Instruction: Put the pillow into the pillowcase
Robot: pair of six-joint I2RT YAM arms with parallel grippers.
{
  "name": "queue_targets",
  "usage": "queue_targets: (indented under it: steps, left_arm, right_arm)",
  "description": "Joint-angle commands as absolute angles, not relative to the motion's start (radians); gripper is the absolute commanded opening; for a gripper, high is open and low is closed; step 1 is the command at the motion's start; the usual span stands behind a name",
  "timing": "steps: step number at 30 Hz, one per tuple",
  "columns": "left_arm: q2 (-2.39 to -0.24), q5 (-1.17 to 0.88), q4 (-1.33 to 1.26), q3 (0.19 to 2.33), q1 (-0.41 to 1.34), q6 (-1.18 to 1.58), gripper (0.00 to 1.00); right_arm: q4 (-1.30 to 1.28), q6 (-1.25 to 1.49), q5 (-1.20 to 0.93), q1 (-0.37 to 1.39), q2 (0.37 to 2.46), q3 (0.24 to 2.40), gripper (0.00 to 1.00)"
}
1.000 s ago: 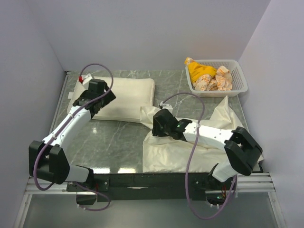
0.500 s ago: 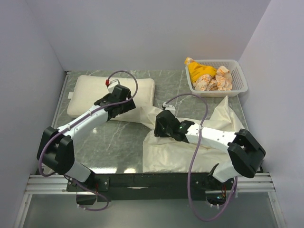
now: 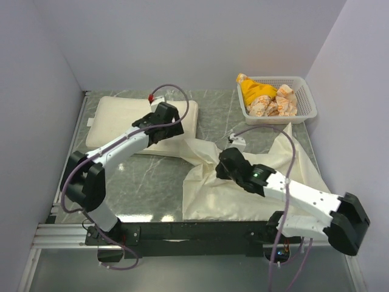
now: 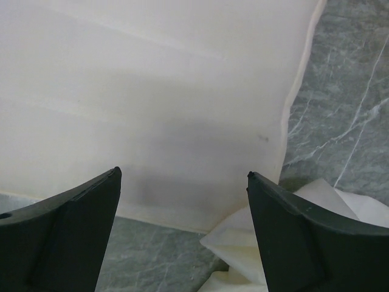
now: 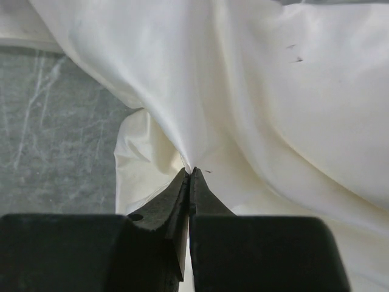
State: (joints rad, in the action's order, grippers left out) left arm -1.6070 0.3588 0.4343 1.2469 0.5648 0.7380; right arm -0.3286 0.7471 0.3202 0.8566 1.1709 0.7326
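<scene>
**A:** Where does everything lie?

**B:** On the marble desk (image 3: 146, 176), the pillowcase (image 3: 213, 201) sprawls over the near right part, with one flap running toward the far right corner. The pillow (image 3: 115, 118) lies flat at the far left corner, its near right corner just beside a tongue of the case. A white basket (image 3: 285, 118) of crumpled cloths sits at the far right corner, no part of this job.

**A:** And your claws?

**B:** My right claw (image 5: 189, 173) is pinched tight on a fold of the pillowcase, and the cloth tents up from its tips. My left claw (image 4: 182, 173) is spread wide above the pillow's right end, holding nothing.

**A:** How do you do this step well?

**B:** I judge the step to be opening the case's mouth toward the pillow. I should raise one layer only, and I cannot tell whether I have pinched one or two. My left should settle over the stitched edge near that corner, grip it, then feed the pillow in short end first.

**A:** Your arms?

**B:** The left reaches from the near left corner diagonally toward the far edge, wrist pitched down over the pillow. The right lies low, its elbow at the near right corner and its forearm stretched toward the desk's middle
</scene>
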Motion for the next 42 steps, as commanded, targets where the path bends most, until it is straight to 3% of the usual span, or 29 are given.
queue_targets:
  steps: [1, 12, 19, 22, 23, 24, 34, 42]
  left_arm:
    - [-1.69, 0.365, 0.446, 1.389, 0.594, 0.658, 0.9]
    - [-2.009, 0.38, 0.554, 1.701, 0.647, 0.503, 0.97]
    - [-2.204, 0.59, 0.664, 1.753, 0.704, 0.528, 0.99]
    - [-2.211, 0.653, 0.663, 1.712, 0.69, 0.543, 0.57]
    - [-2.195, 0.647, 0.655, 1.698, 0.681, 0.543, 0.06]
    - [-2.172, 0.64, 0.646, 1.666, 0.655, 0.561, 0.01]
    - [-1.706, 0.528, 0.658, 1.534, 0.563, 0.526, 0.01]
    - [-1.402, 0.387, 0.652, 1.295, 0.56, 0.569, 0.01]
  right_arm:
    - [-0.423, 0.784, 0.44, 0.85, 0.988, 0.678, 0.04]
    - [-0.621, 0.819, 0.506, 0.841, 0.686, 0.644, 0.0]
    - [-0.568, 0.804, 0.45, 0.841, 0.742, 0.63, 0.0]
    - [-0.542, 0.79, 0.425, 0.841, 0.778, 0.635, 0.0]
    - [-0.534, 0.785, 0.422, 0.841, 0.788, 0.637, 0.0]
    - [-0.526, 0.779, 0.41, 0.841, 0.81, 0.64, 0.0]
    - [-0.365, 0.674, 0.298, 0.809, 1.101, 0.735, 0.0]
    - [-0.298, 0.562, 0.112, 0.643, 1.336, 0.932, 0.0]
